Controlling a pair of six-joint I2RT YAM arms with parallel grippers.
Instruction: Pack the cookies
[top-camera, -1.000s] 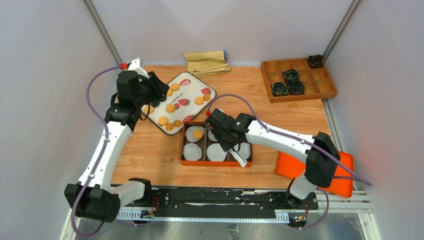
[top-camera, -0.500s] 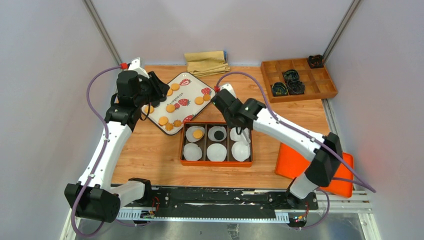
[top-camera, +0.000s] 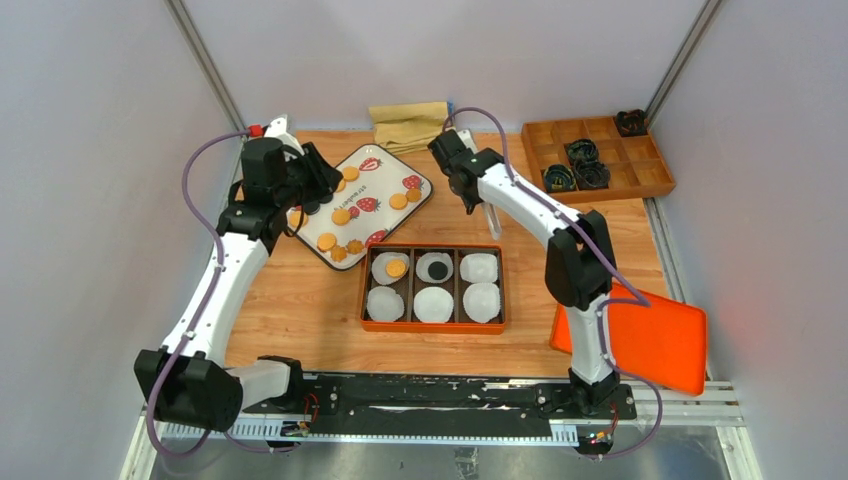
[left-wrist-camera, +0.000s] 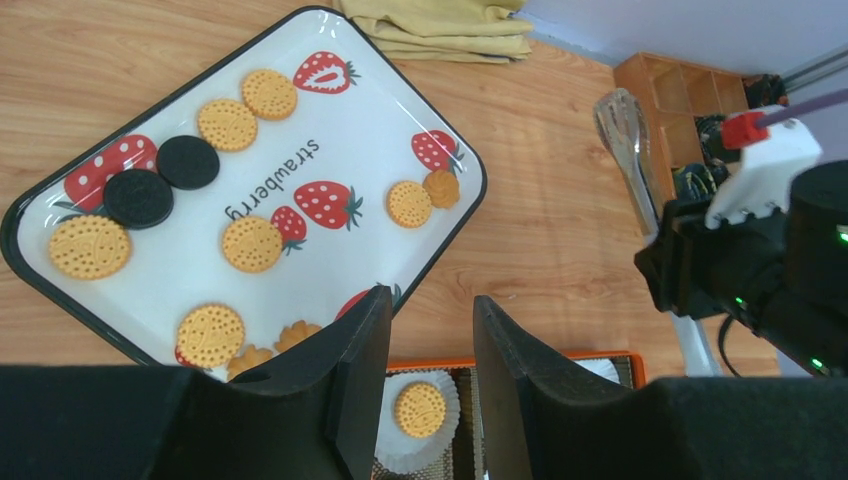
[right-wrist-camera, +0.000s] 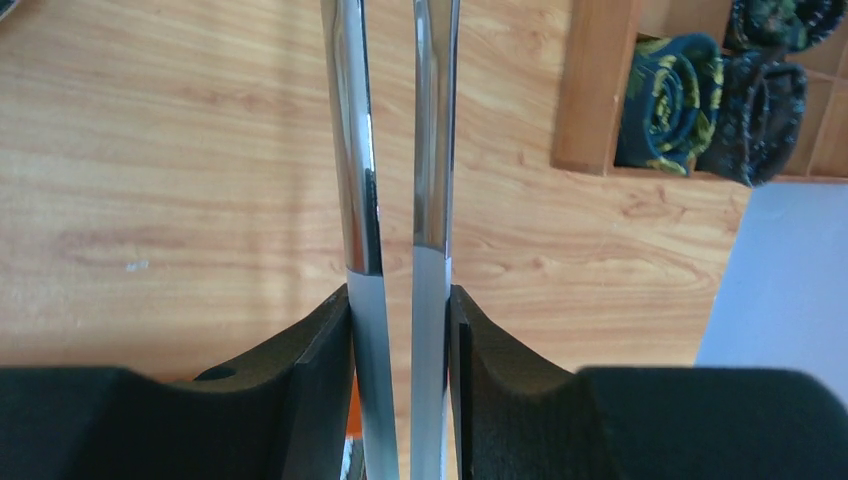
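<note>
High overhead view of whole table (top-camera: 300, 320), 2 close wrist views facing down, left shares the strawberry tray (top-camera: 388, 180)

the right gripper (right-wrist-camera: 400, 296) clamps a pair of metal tongs (right-wrist-camera: 350, 150) between its two black fingers (right-wrist-camera: 300, 380), one finger pressed against the outside of each arm. the two shiny arms run straight up from the fingers to the top edge, close together with a thin gap between them. bare wooden table (right-wrist-camera: 170, 170) lies behind and left of the tongs. up to the right of the tongs sits the corner of a wooden tray (right-wrist-camera: 598, 90), its compartments holding dark rolled cloths (right-wrist-camera: 665, 100) with a yellow-green pattern. lower right of the tongs, a pale blue-grey surface (right-wrist-camera: 790, 290) borders the table.
</note>
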